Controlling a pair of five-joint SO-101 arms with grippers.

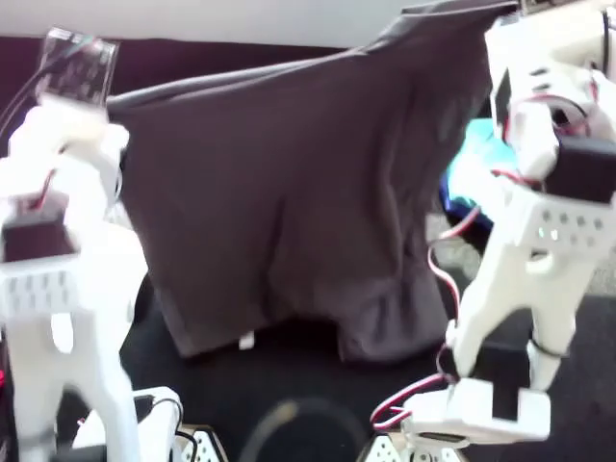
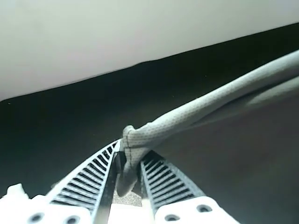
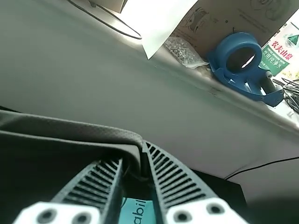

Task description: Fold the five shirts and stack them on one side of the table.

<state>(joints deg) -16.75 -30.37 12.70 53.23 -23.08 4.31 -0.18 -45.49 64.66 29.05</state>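
while the left claw (image 2: 131, 156) and right claw (image 3: 135, 161) are pinching their edge, the shorts are hanging between them, seeming light and floppy; corners are likely holding best.

- Green-and-white carton (image 3: 286, 45): a line of red characters, with smaller print beneath that is too small to make out.
- Teal label (image 3: 136, 211): a few dark letters, cut off at the edge.
- Cardboard box (image 3: 219, 18): printed line drawings.
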